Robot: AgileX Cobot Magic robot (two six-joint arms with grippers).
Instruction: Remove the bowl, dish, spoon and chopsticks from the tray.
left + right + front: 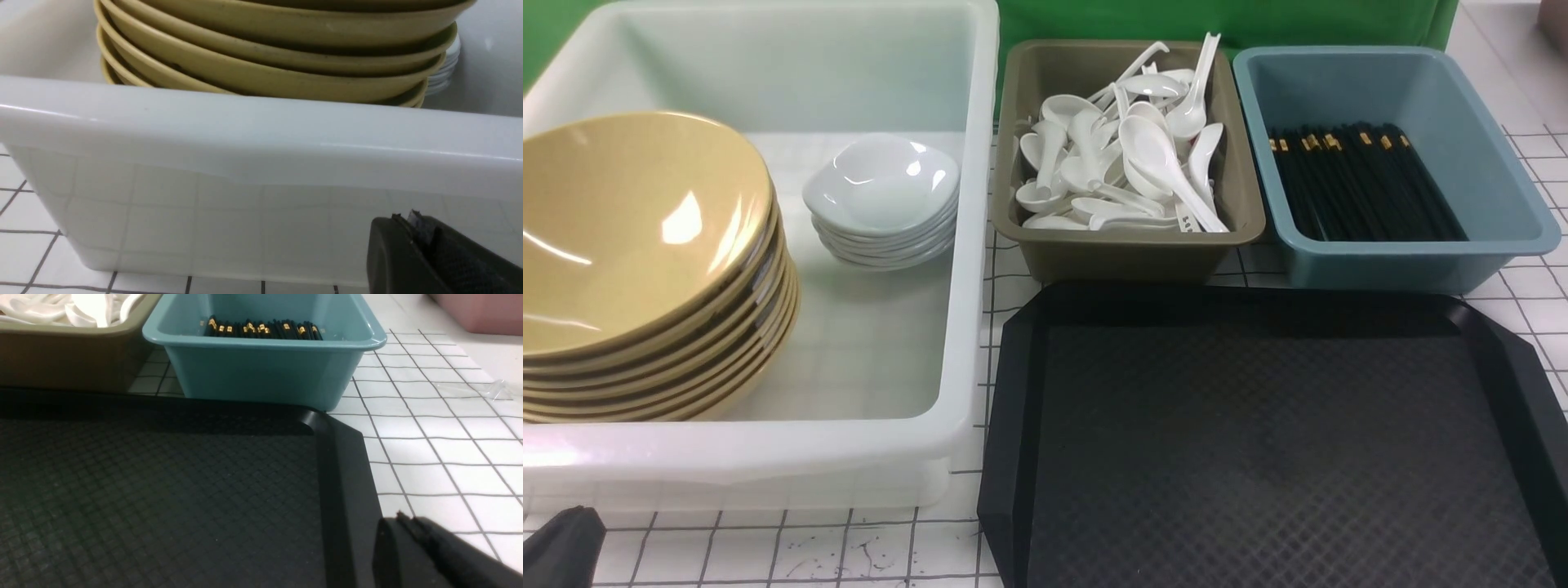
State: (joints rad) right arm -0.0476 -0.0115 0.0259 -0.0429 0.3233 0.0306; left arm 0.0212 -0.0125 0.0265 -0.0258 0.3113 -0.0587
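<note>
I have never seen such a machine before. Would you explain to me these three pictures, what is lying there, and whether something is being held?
This is a robot with two arms, each ending in a gripper. The front picture looks forward from between the arms; the other two come from cameras on its left and right wrists.

On the gridded surface, a white tub holds stacked yellow bowls and small white dishes. A brown bin holds white spoons, and a blue bin holds black chopsticks. The black tray shows nothing on it.

The left gripper is shut and the right gripper looks closed too; neither holds anything.
</note>
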